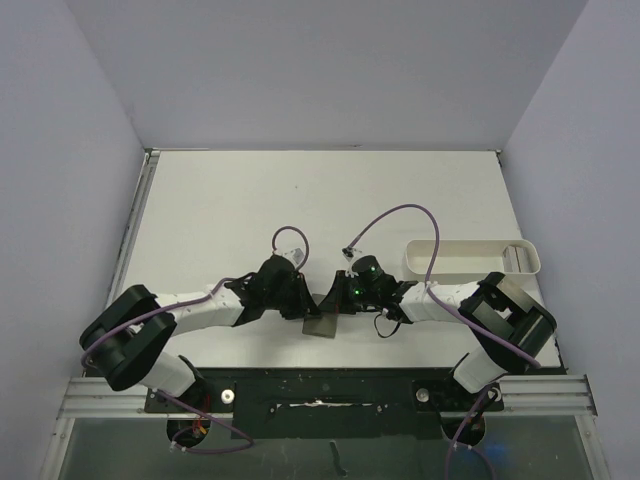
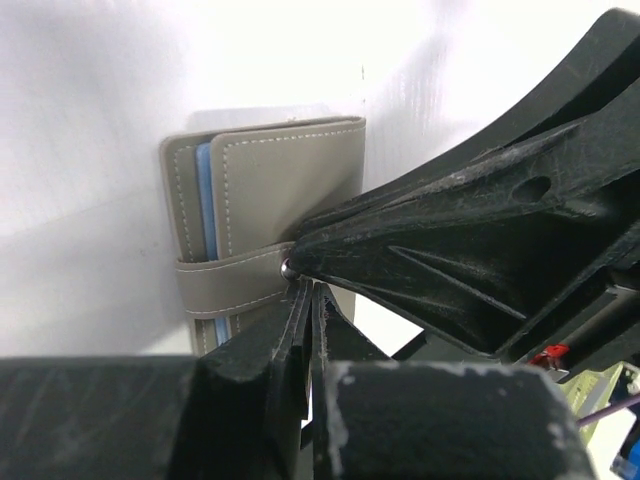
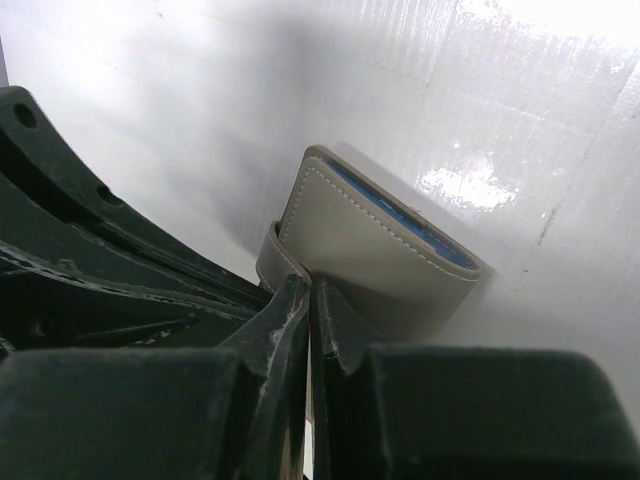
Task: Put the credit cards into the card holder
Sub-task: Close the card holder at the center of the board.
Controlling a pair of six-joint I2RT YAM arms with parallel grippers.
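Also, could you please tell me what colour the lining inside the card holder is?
Light blue, on the card holder; the left wrist view shows it best.

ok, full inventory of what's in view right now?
card holder: one, grey-olive with light blue lining, folded, mid-table between the two tools
credit cards: none in sight
tray: one, white, oblong, right side of the table
table: one, white
walls: three, pale grey, around the table
cables: several, purple, looping off both arms
left arm: one, black and white, reaching in from the left
right arm: one, black and white, reaching in from the right
left tool: one, black, shut, tips at the card holder's strap; grip unclear
right tool: one, black, shut on the card holder's edge
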